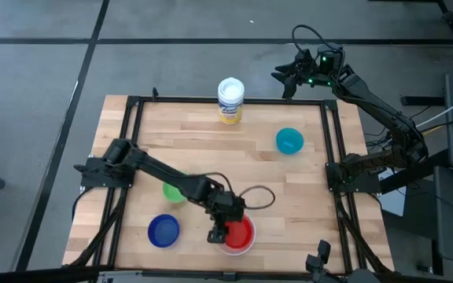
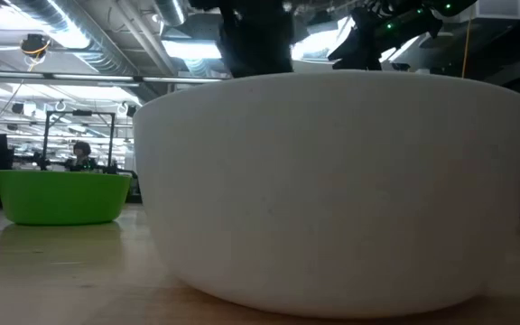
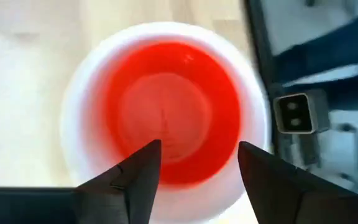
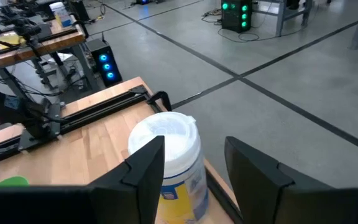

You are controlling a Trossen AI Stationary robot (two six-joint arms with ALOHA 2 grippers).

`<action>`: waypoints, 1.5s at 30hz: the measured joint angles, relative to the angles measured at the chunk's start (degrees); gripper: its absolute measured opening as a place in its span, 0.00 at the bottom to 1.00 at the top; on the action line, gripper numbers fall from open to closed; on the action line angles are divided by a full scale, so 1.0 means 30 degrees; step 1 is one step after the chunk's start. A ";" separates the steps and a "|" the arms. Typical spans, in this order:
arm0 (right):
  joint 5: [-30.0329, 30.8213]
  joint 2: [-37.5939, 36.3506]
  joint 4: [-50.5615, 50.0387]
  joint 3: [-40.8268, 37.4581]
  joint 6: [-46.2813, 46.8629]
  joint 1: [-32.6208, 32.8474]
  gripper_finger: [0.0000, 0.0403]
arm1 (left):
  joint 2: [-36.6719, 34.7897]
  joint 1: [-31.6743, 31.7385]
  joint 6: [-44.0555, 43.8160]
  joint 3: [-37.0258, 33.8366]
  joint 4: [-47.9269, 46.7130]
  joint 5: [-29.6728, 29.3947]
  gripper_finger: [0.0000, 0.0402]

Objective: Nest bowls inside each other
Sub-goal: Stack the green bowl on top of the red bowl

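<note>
A small red bowl [image 3: 173, 109] sits nested inside the larger white bowl [image 1: 246, 247] near the table's front edge; the white bowl [image 2: 341, 190] fills the low view. My left gripper [image 3: 197, 155] hangs open just above the red bowl, touching nothing. A green bowl [image 1: 171, 191], a dark blue bowl [image 1: 163, 230] and a teal bowl [image 1: 289, 141] rest on their bases on the table. My right gripper [image 4: 194, 155] stands open beyond the table's far right corner, holding nothing.
A white canister with a yellow label [image 1: 230, 101] stands at the table's far edge, middle. A black metal frame [image 1: 333, 169] runs around the tabletop. Bare wood lies between the bowls at the table's centre.
</note>
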 joint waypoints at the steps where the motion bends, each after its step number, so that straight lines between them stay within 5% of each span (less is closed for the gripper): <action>1: -0.0197 0.0000 0.0035 0.0000 0.0134 0.0000 0.42 | -0.0498 0.0214 -0.0004 0.0006 -0.1471 -0.0768 0.51; 6: -0.0848 0.0000 0.0068 0.0000 0.0388 0.0000 0.42 | -0.2890 0.1853 -0.1526 -0.0064 -0.7297 -0.4063 0.48; 14: -0.1286 0.0000 0.0103 0.0000 0.0403 0.0000 0.45 | -0.5140 0.2252 -0.6165 -0.0811 -0.8701 -0.4306 0.50; 29: -0.1833 -0.0007 0.0245 0.0000 0.0794 0.0000 0.43 | -0.5321 -0.1612 -1.4256 -0.4882 -0.8767 -0.4007 0.51; 45: -0.2322 -0.0007 0.0511 0.0006 0.1890 0.0015 0.42 | -0.5300 -0.1206 -1.5226 -0.8172 -0.6085 -0.3343 0.51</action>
